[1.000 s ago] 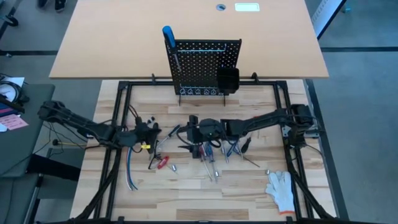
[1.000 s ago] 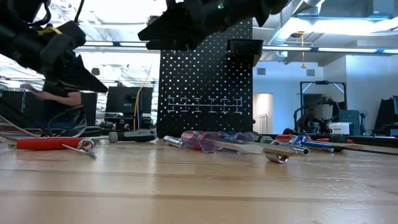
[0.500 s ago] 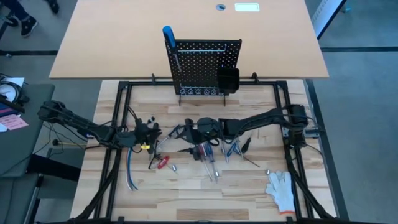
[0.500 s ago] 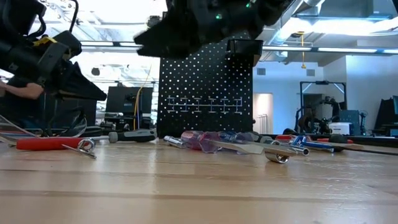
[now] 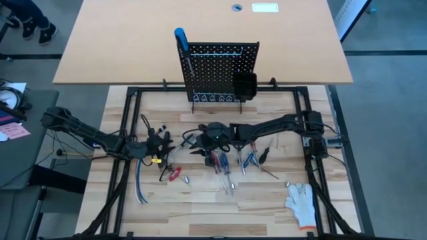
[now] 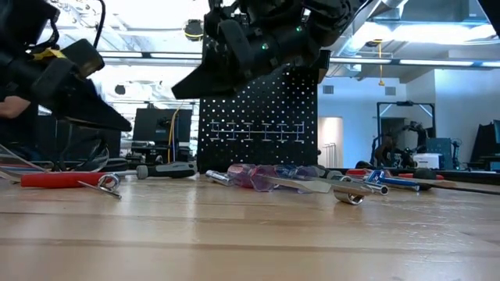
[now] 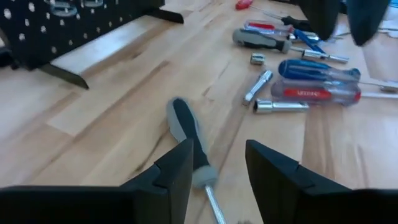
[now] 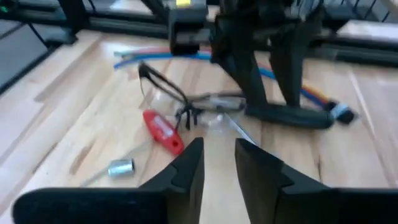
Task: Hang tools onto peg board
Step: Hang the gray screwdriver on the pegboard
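1. Our left hand (image 5: 162,141) hovered low over the tabletop (image 5: 267,200), left of the tool pile. Its fingers (image 7: 176,168) were spread with nothing between them, and a grey-and-black screwdriver (image 7: 186,134) lay on the wood just ahead.
2. Our right hand (image 5: 198,145) reached across from the right side and hung above the wood, near the left hand. Its fingers (image 8: 186,163) were parted by a narrow gap and held nothing.
3. Past the right hand's fingers lay a small red-handled tool (image 8: 163,130) and a metal socket (image 8: 121,167).
4. The tools (image 5: 230,160) lay loose in the middle of the tabletop, among them a blue screwdriver (image 7: 318,70) and a red-labelled clear-handled one (image 7: 314,94).
5. The peg board (image 5: 217,71) stood upright at the far edge, with a blue-handled screwdriver (image 5: 183,48) on its left side and a black bin (image 5: 244,85) at its right.
6. A white glove (image 5: 301,202) sat at the near right corner.
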Robot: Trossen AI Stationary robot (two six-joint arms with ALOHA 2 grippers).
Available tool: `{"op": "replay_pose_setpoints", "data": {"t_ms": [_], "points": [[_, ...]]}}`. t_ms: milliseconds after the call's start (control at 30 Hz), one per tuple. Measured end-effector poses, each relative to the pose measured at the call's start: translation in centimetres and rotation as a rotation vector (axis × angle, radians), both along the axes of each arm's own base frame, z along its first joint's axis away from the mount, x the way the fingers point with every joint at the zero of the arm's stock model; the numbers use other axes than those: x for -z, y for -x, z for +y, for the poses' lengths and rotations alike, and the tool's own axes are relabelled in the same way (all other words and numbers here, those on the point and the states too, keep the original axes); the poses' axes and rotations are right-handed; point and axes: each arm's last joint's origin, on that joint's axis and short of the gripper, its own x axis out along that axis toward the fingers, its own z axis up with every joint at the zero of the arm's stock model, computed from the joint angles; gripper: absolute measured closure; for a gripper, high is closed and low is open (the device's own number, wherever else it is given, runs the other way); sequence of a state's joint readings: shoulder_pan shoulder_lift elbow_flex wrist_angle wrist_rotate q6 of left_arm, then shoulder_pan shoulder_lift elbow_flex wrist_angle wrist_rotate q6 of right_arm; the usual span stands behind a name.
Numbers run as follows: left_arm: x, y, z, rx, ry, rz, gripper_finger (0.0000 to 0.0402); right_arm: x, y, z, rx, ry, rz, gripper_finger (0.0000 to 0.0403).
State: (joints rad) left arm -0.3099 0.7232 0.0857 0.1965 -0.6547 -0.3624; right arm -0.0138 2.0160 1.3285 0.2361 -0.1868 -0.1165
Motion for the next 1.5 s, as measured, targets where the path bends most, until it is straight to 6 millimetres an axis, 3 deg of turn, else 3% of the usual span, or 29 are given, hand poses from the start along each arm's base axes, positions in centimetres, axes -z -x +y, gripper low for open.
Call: {"op": "replay_pose_setpoints", "data": {"t_ms": [167,500,667,900,1133,1500], "points": [[-0.4,-1.2,-0.4,0.011,-0.067,0.078,0.0275,1.1,-0.1,0.0,0.001,-0.003,0.035,0.029],[-1.8,-3.3,-0.9,-0.071,-0.138,0.432,0.0281,0.5,1.2,-0.3,0.016,-0.002,0.174,0.019],[-2.4,-4.4,-0.8,-0.113,-0.1,0.412,0.0278,-0.4,2.6,-1.0,0.062,-0.012,0.275,0.0186],[-3.1,-5.8,0.3,0.0,-0.028,0.363,0.024,-3.2,4.0,-0.8,0.096,-0.012,0.283,0.0198],[-1.3,-7.0,2.5,-0.034,0.029,0.445,0.0213,-4.2,4.2,0.1,0.067,0.0,0.244,0.0202],[1.7,-9.1,4.0,-0.004,0.136,0.584,0.0221,-4.1,4.2,0.1,0.07,0.002,0.25,0.0203]]}}
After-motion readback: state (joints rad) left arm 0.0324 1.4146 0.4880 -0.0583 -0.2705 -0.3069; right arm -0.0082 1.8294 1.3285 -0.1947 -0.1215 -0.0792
